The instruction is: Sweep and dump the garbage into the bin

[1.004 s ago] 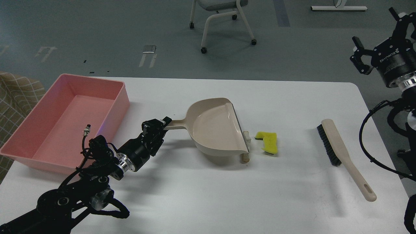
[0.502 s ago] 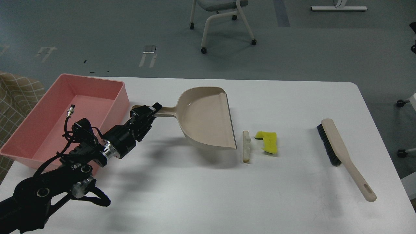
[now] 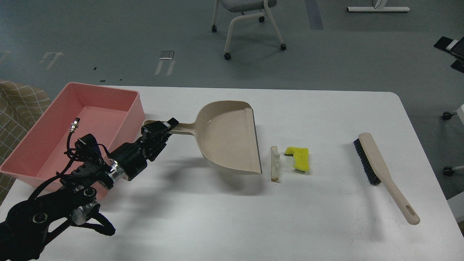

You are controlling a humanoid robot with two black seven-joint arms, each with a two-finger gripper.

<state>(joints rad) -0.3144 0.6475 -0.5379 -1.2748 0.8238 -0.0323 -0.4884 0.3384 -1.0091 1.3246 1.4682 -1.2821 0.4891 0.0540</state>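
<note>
My left gripper (image 3: 164,127) is shut on the handle of the beige dustpan (image 3: 228,137), whose open lip faces right, a little left of the garbage. The off-white strip (image 3: 275,163) lies on the white table (image 3: 232,217) just right of the lip. The yellow chunk (image 3: 299,158) lies beside the strip. The pan's inside looks empty. The pink bin (image 3: 74,130) stands at the table's left, empty. The beige brush (image 3: 380,170) with black bristles lies at the right. My right gripper is at the right edge of view.
A chair (image 3: 246,21) stands on the floor beyond the table. A checkered cloth (image 3: 18,105) shows left of the bin. The table's right edge runs close to the brush handle.
The left gripper drew the dustpan back to the left, away from the scraps, lifted it, then lowered it slightly. The right arm drew away to the right edge of the view.
</note>
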